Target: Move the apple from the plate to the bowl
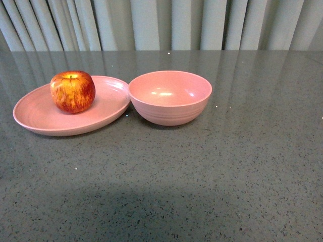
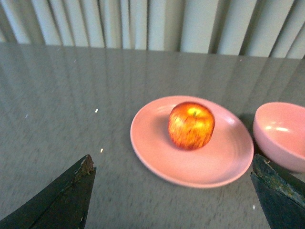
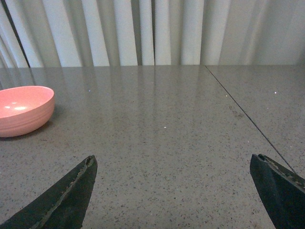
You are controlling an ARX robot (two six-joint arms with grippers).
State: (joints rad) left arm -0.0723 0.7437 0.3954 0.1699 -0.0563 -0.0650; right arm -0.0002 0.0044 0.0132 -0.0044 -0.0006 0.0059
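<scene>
The red, yellow-streaked apple [image 1: 72,91] sits upright on the shallow pink plate [image 1: 35,115] at the left of the table. Just right of the plate stands the deep pink bowl [image 1: 170,97], empty, its wall nearly touching the plate's rim. Neither arm shows in the front view. In the left wrist view the apple [image 2: 191,125] rests on the plate [image 2: 152,143], and my left gripper [image 2: 174,164] hangs open short of the plate with nothing between its fingers. The bowl [image 2: 281,133] shows at that view's edge. My right gripper [image 3: 174,162] is open over bare table, the bowl [image 3: 21,109] well off to one side.
The grey speckled tabletop [image 1: 212,176] stretches wide around the dishes. Pale pleated curtains [image 1: 161,22] hang behind the table's far edge. A thin dark seam [image 3: 243,114] runs across the table surface in the right wrist view.
</scene>
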